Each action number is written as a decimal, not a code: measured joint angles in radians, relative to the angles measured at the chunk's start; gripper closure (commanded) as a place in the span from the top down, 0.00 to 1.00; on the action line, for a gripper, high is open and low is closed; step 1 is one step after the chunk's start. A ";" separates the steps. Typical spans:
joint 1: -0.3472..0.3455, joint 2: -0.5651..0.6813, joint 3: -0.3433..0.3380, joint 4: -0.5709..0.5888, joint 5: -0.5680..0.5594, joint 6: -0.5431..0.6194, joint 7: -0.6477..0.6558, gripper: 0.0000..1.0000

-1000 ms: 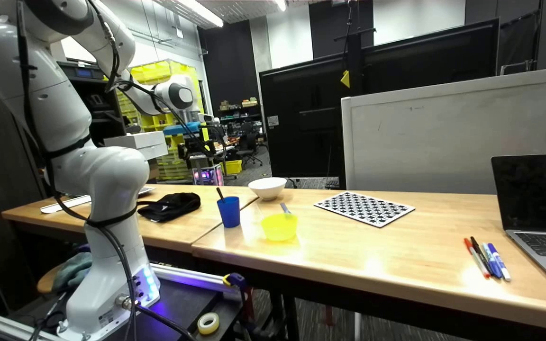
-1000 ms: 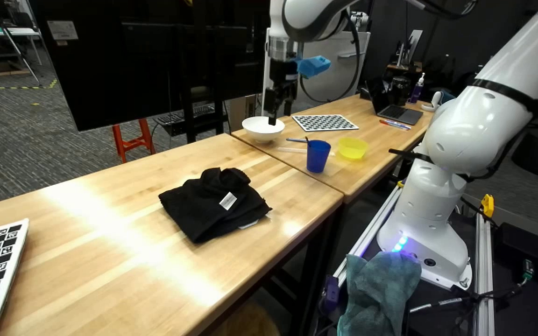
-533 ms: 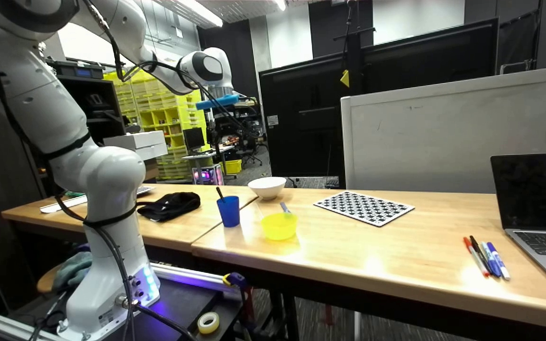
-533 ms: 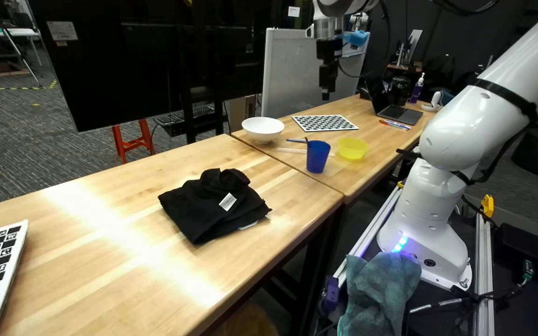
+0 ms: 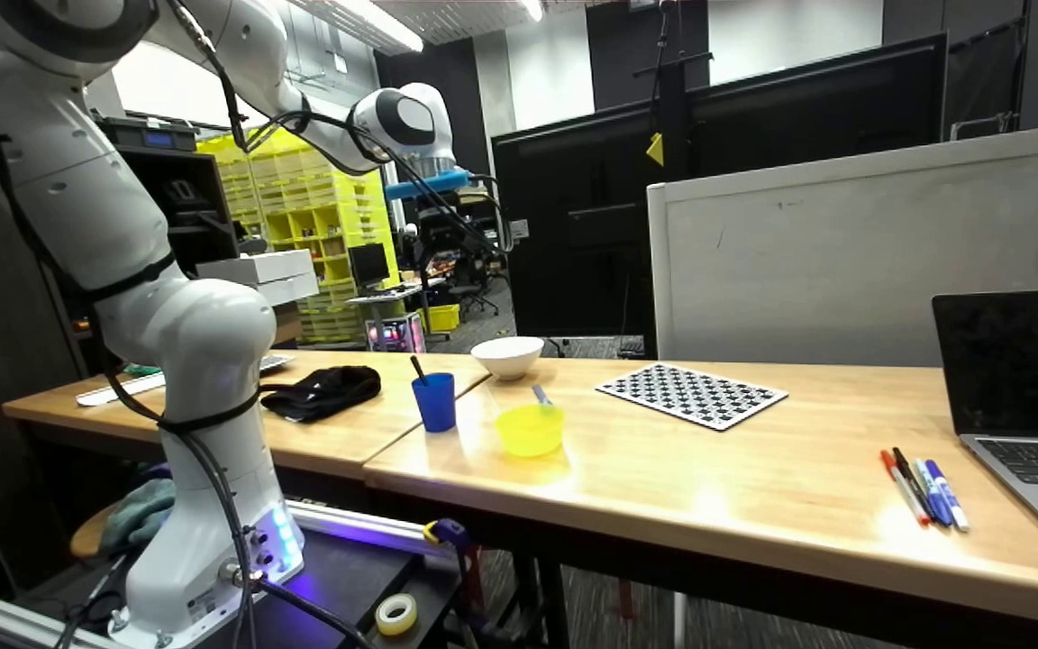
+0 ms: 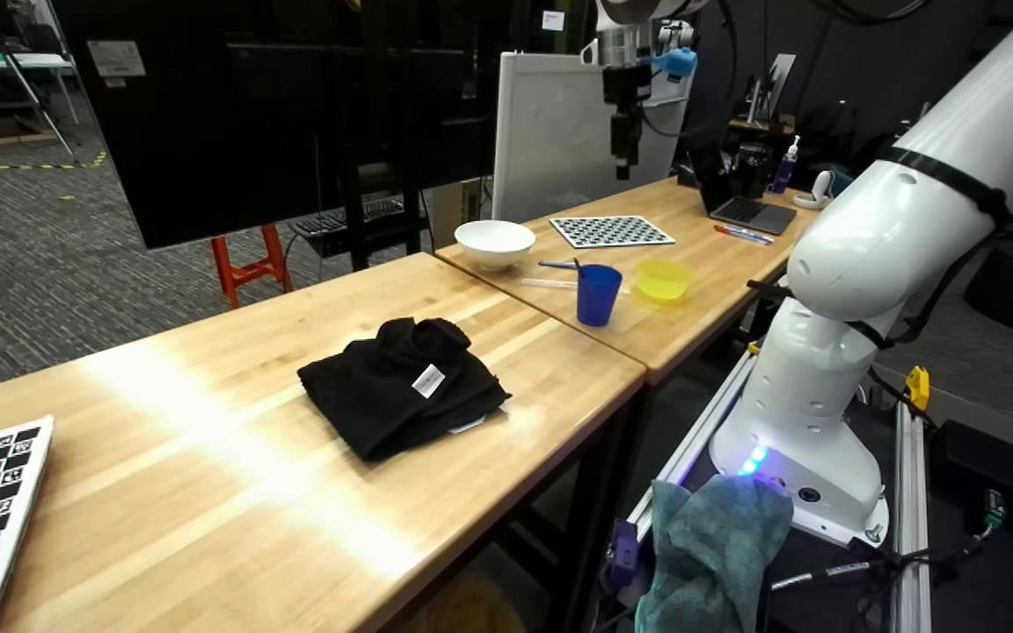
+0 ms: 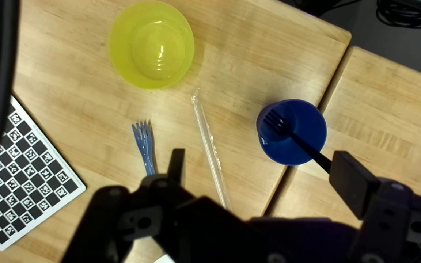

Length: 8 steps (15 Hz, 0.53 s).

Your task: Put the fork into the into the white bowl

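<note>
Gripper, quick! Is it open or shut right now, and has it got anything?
Gripper: open, holding nothing; its jaws stand wide apart in the wrist view.

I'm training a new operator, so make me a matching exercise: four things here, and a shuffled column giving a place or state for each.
Things:
1. Black fork
2. White bowl
3. Blue fork
4. Laptop

Places or states:
A. Open
B. On the table, tines toward the yellow bowl
C. Tines down in the blue cup
D. Near the table edge farthest from the robot arm

Pairs: 1-C; 2-D; 3-B; 4-A.
</note>
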 measured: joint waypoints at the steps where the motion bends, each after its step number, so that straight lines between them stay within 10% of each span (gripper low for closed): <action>1: 0.002 0.003 -0.002 0.000 0.000 0.000 -0.021 1.00; 8: 0.011 0.063 -0.039 0.009 -0.002 0.000 -0.324 1.00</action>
